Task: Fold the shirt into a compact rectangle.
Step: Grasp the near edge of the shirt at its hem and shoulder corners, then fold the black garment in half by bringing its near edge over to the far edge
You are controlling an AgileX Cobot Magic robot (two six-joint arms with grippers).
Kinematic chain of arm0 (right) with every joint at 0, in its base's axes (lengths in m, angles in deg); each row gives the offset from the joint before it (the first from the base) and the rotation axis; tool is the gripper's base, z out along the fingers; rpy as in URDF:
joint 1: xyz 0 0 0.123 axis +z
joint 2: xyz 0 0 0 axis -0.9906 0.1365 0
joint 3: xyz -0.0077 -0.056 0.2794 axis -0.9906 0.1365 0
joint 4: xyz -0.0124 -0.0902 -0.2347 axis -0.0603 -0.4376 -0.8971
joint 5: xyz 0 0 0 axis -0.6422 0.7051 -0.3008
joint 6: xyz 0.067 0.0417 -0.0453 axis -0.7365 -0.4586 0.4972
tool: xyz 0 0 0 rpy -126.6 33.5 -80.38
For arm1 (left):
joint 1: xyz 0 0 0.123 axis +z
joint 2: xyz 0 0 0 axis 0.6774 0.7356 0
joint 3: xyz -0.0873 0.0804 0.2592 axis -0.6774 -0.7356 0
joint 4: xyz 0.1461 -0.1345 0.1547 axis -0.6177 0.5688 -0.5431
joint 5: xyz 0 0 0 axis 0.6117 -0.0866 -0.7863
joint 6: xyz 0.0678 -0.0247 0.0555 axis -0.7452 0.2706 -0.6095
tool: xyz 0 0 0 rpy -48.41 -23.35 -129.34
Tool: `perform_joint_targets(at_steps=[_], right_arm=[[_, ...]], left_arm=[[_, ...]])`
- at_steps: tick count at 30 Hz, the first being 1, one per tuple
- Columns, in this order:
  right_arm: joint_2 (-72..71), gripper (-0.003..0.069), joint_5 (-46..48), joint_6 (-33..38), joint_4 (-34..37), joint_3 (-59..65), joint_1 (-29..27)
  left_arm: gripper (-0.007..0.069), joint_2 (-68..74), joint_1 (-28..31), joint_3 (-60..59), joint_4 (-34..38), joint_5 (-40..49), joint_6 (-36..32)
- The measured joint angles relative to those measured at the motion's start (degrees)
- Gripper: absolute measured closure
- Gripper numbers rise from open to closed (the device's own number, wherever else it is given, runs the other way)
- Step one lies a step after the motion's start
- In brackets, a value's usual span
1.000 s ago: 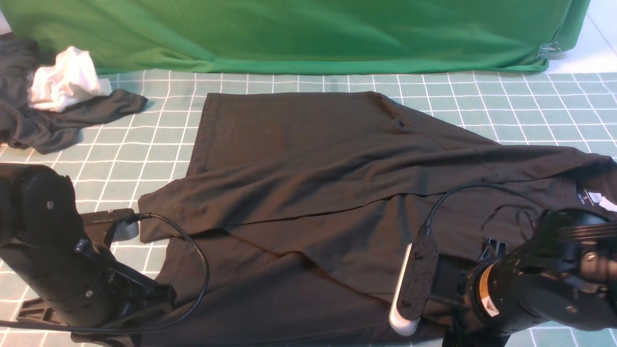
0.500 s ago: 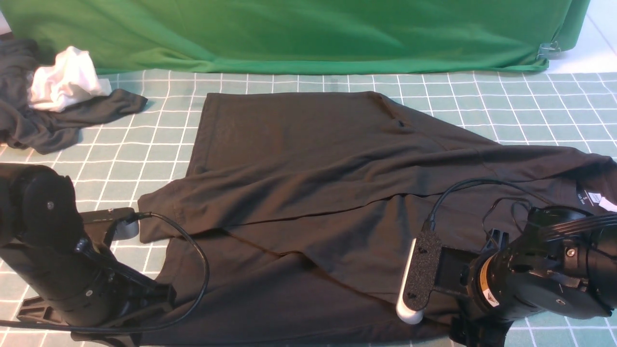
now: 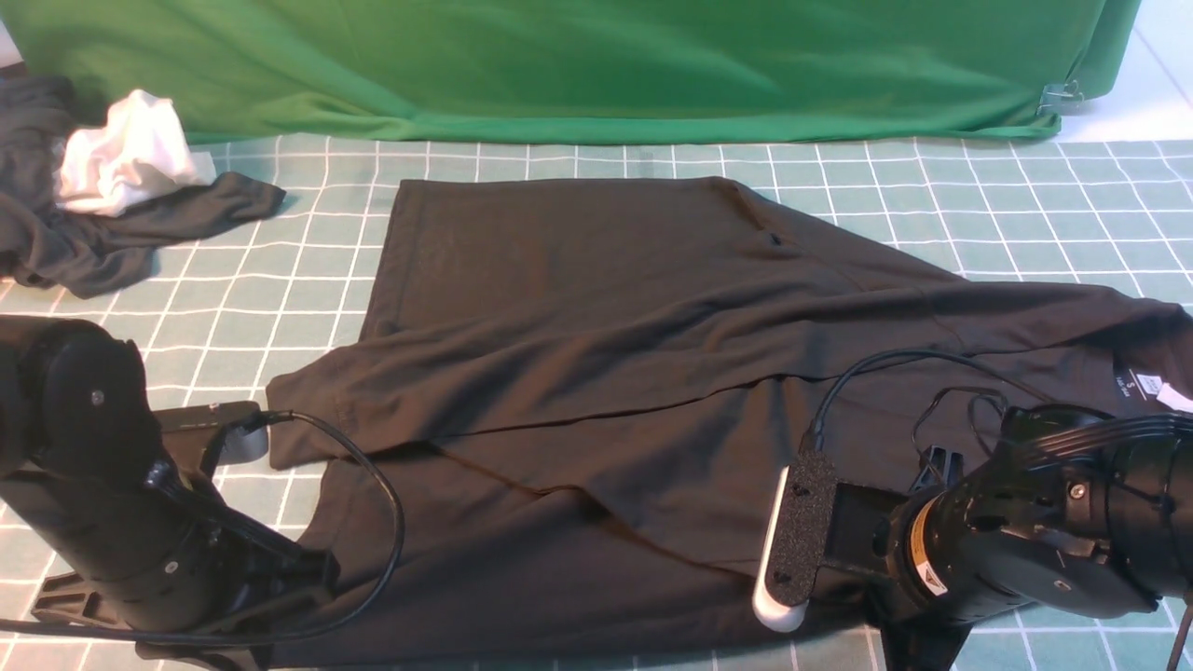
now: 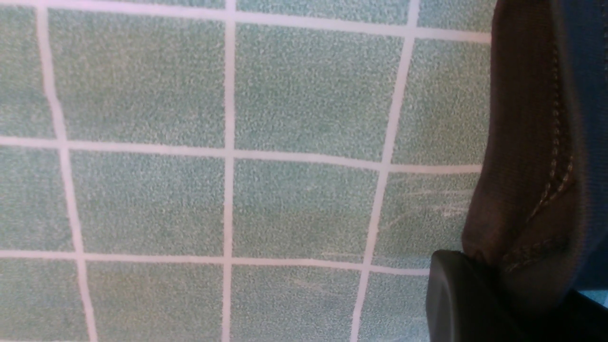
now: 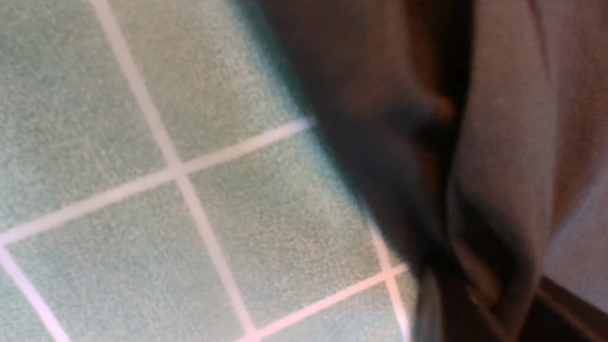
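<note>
- Some of the shirt (image 3: 596,308) is seen folded over at table (image 3: 979,177) centre from the front; a compact rectangle is judged far off
- Left wrist: its hem is pinched by the left gripper (image 4: 494,289)
- Right wrist: blurred; whether the right gripper (image 5: 475,294) is closed cannot be told

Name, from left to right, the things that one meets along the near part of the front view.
left arm → black T-shirt → right wrist camera → right arm
</note>
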Motion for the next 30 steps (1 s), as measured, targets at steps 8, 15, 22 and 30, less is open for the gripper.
perform_joint_targets(at_steps=[8,15,22,30], right_arm=[[-6.97,0.0603,8.51,0.11,7.89,0.0,0.0],[-12.44,0.0604,14.75,1.12,19.18,3.77,0.0],[-15.06,0.0605,16.53,-2.67,20.64,5.57,0.0],[-14.94,0.0607,17.76,-11.74,9.25,-2.13,-0.48]], left_arm=[[0.0608,-2.02,0.0,1.61,-0.47,6.84,-1.93],[0.0608,-8.51,0.0,1.55,1.53,15.16,-4.08],[0.0608,-13.73,0.0,1.5,2.72,14.73,-3.57],[0.0608,-13.5,0.0,7.98,0.38,8.37,1.94]])
